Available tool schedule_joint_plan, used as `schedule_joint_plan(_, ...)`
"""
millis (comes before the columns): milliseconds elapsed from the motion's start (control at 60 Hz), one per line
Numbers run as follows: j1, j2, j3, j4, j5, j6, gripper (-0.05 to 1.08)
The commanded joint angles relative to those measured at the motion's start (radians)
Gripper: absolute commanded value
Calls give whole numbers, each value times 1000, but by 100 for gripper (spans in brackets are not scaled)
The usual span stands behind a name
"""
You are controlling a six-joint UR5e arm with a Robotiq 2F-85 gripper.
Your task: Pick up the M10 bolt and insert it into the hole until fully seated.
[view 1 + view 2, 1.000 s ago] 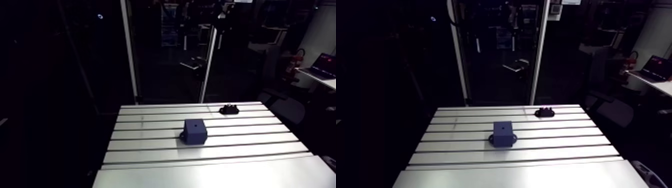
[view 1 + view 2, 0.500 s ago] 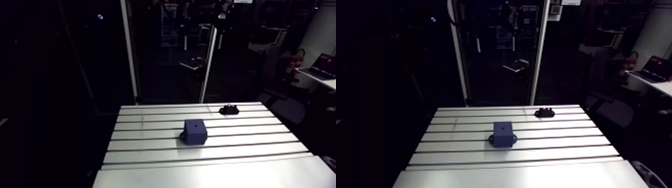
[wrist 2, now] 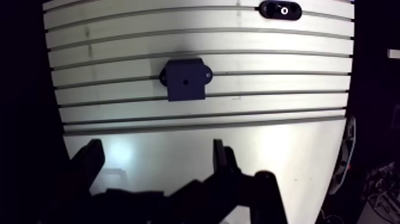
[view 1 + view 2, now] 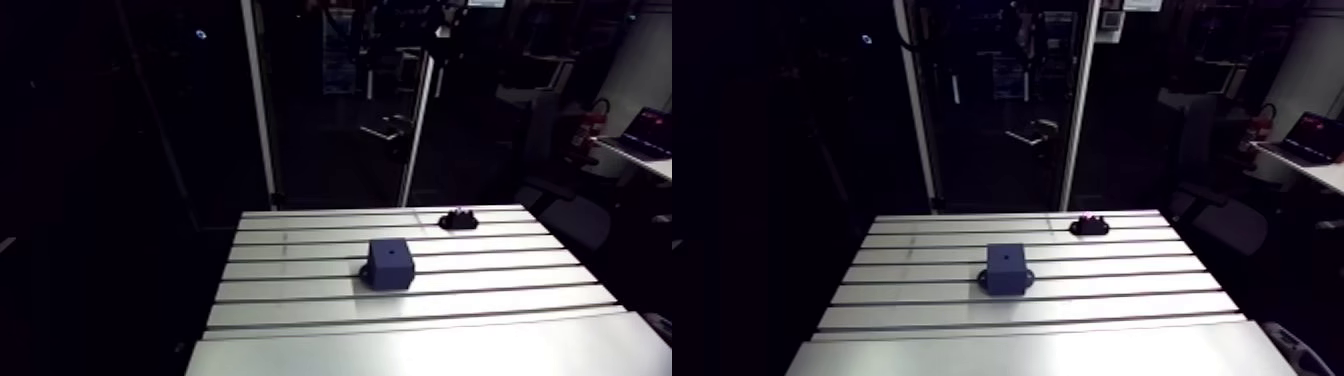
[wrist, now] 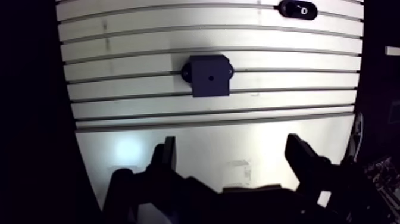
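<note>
The pincer (image 5: pixel 232 146) is held wide with nothing gripped, over the desk's (image 5: pixel 137 36) near edge. A blue block (image 5: pixel 209 75) with a top hole (image 5: pixel 211 77) is seated mid-desk. The M10 bolt (image 5: pixel 305 9) is seen in a black holder (image 5: pixel 290 8) near the far right corner.

Block (image 4: pixel 390 263) mid table (image 4: pixel 300 340), small holder (image 4: pixel 458 217) behind it to the right, well apart

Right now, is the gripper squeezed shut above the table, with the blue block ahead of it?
No, the gripper is open: the wrist view shows its fingers wide apart with nothing between them. It is above the table, and the blue block does sit ahead of it.
</note>
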Motion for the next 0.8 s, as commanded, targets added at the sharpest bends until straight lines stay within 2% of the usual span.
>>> schedule_joint_plan(17, 1, 1, 1, 0, -1, 0, 0)
schedule_joint_plan(800, 1, 1, -1, -1, -1, -3, 0)
